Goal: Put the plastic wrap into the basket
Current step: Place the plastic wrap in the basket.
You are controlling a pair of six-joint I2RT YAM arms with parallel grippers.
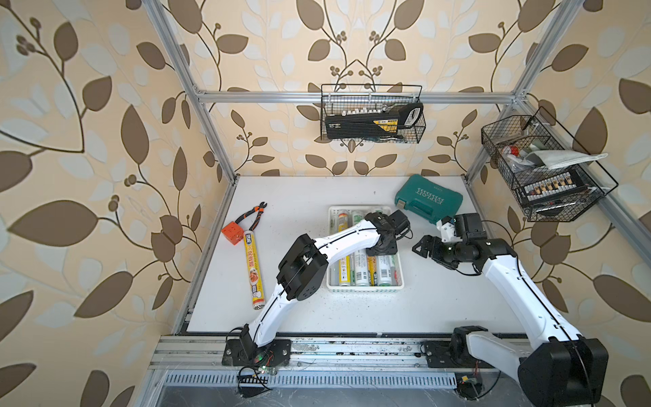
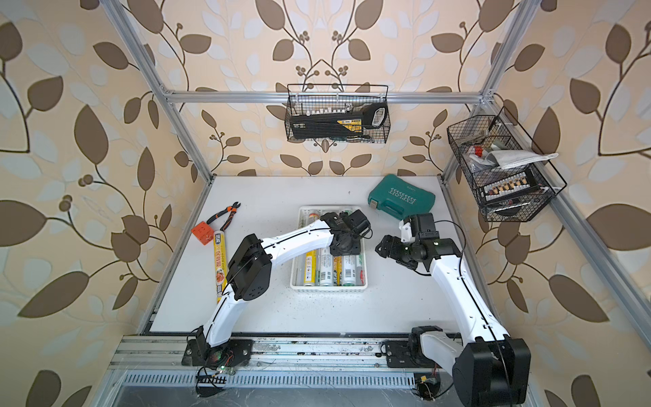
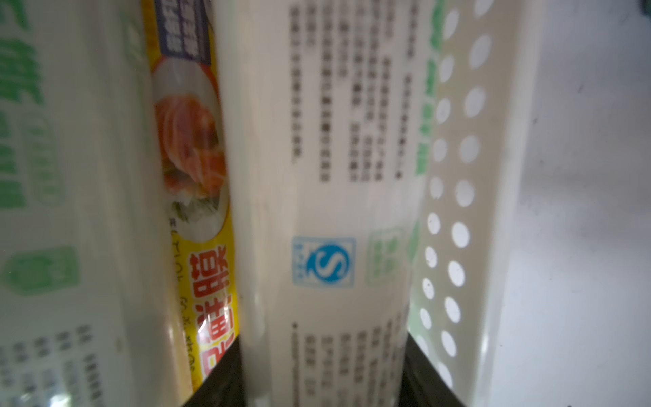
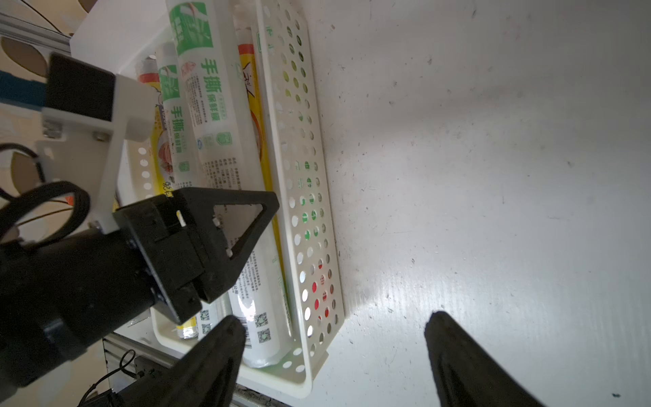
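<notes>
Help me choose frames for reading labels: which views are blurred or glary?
Left wrist view: the white plastic-wrap roll with black print is close and out of focus. Right wrist view: green-printed roll readable, glare on the white tabletop. Both top views: sharp, evenly lit.

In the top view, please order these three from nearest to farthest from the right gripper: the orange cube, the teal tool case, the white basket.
1. white basket: just beside the right gripper, toward the table's middle.
2. teal tool case: behind the gripper, toward the back wall.
3. orange cube: far across, near the table's left edge.
</notes>
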